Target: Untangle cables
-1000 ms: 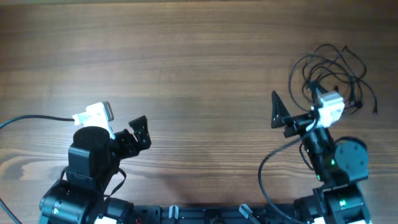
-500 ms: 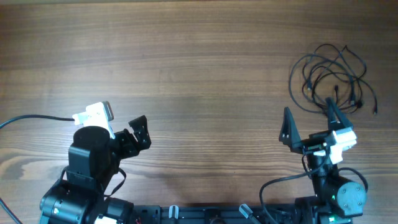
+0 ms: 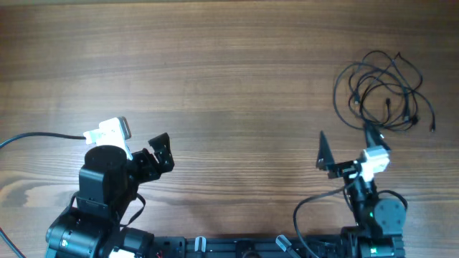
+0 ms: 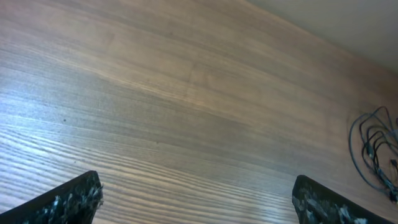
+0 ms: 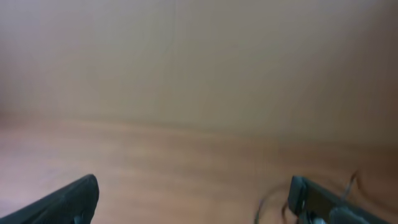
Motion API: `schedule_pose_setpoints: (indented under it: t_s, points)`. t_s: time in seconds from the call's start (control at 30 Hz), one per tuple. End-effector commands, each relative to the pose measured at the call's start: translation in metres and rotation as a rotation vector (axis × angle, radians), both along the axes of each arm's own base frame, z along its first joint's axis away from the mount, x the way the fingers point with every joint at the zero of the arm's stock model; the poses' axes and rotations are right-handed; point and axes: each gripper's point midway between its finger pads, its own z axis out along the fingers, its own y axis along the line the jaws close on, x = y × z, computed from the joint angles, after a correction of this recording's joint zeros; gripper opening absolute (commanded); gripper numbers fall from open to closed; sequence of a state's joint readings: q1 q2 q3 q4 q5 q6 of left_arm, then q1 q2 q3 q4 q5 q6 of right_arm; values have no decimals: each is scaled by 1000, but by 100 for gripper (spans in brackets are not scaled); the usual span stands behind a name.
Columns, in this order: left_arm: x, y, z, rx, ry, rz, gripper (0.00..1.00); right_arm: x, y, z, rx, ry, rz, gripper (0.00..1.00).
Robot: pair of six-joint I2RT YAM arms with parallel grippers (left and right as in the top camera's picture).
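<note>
The cables (image 3: 384,89) are thin black cords lying in loose tangled loops on the wooden table at the far right. They also show at the right edge of the left wrist view (image 4: 376,152), and blurred at the bottom right of the right wrist view (image 5: 311,202). My right gripper (image 3: 348,147) is open and empty, just in front of the loops and apart from them. My left gripper (image 3: 161,152) is open and empty at the near left, far from the cables.
The wooden table (image 3: 215,72) fills the overhead view. A thicker black arm cable (image 3: 36,137) runs off the left edge by the left arm. Another arm cable (image 3: 308,204) loops beside the right arm base.
The right arm has pulled back toward its base from over the cable loops. The cables lie fully uncovered. The left arm has not moved.
</note>
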State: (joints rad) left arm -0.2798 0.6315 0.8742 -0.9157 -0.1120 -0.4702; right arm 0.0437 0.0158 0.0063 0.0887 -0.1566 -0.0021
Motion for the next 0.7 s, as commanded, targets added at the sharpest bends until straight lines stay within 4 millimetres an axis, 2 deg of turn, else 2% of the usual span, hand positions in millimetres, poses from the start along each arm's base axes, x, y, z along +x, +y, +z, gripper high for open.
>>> schedule_pose_setpoints:
  t_s: [0.0, 0.67]
  points:
    - [0, 2, -1, 3, 0, 14, 100, 0, 0, -17, 19, 71, 4, 100]
    - [0, 2, -1, 3, 0, 14, 100, 1, -4, -17, 27, 73, -15, 100]
